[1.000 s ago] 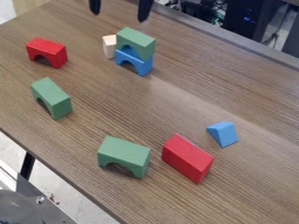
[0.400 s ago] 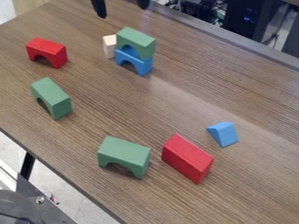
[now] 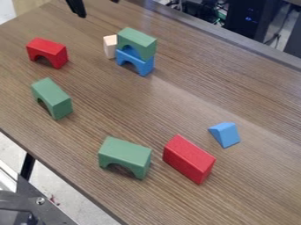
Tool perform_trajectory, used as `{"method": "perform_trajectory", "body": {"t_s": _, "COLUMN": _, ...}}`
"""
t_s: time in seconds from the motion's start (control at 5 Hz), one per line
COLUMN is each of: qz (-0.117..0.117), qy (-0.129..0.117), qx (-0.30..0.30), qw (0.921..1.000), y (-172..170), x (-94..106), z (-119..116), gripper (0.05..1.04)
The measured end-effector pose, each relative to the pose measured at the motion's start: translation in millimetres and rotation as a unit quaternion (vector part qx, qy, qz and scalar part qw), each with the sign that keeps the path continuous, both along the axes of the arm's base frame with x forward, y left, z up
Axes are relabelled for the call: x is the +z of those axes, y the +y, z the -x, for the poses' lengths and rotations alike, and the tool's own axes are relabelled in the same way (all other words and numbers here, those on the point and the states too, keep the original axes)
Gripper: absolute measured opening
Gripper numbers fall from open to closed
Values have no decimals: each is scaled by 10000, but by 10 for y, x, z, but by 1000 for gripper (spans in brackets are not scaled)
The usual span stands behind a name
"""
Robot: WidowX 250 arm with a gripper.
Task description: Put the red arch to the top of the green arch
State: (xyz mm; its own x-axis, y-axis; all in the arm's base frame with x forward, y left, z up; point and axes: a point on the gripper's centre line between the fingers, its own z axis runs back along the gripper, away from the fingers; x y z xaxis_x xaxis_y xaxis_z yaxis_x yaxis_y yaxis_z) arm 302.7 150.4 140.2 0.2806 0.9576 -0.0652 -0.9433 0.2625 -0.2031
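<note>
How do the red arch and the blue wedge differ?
The red arch is red, the blue wedge blue. The arch has a curved cut-out beneath; the wedge slopes to a thin edge, with no cut-out. Both rest directly on the tabletop.

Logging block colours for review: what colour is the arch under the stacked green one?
The lower arch is blue, clearest in the camera view.

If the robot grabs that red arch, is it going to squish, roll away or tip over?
The red arch looks like a solid, hard-edged block, so it probably won't squish. Its flat sides make rolling unlikely. It stands on two feet either side of the cutout, so a gentle push would likely slide it, though a high shove might tip it.
</note>
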Motion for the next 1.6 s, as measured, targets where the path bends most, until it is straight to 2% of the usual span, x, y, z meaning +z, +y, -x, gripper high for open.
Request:
{"method": "perform_trajectory", "body": {"t_s": 0.2, "qz": -140, "qy": 479, "qx": 271, "qw": 9984, "y": 186, "x": -324, "z": 8, "gripper": 998}}
{"method": "perform_trajectory", "body": {"t_s": 0.4, "qz": -463, "qy": 798, "qx": 614, "qw": 9938, "y": 373, "x": -437, "z": -14, "gripper": 998}}
{"method": "perform_trajectory", "body": {"t_s": 0.6, "qz": -583, "qy": 984, "qx": 964, "qw": 9887, "y": 476, "x": -577, "z": 14, "gripper": 998}}
{"method": "perform_trajectory", "body": {"t_s": 0.8, "qz": -653, "qy": 924, "qx": 1532, "qw": 9817, "y": 597, "x": -663, "z": 84, "gripper": 998}}
{"method": "perform_trajectory", "body": {"t_s": 1.0, "qz": -577, "qy": 693, "qx": 2217, "qw": 9709, "y": 615, "x": -748, "z": 171, "gripper": 998}}
{"method": "perform_trajectory", "body": {"t_s": 1.2, "qz": -555, "qy": 430, "qx": 2682, "qw": 9608, "y": 685, "x": -682, "z": 218, "gripper": 998}}
{"method": "perform_trajectory", "body": {"t_s": 1.4, "qz": -510, "qy": 469, "qx": 2791, "qw": 9578, "y": 718, "x": -684, "z": 263, "gripper": 998}}
{"method": "perform_trajectory", "body": {"t_s": 1.6, "qz": -496, "qy": 453, "qx": 2768, "qw": 9586, "y": 726, "x": -683, "z": 266, "gripper": 998}}
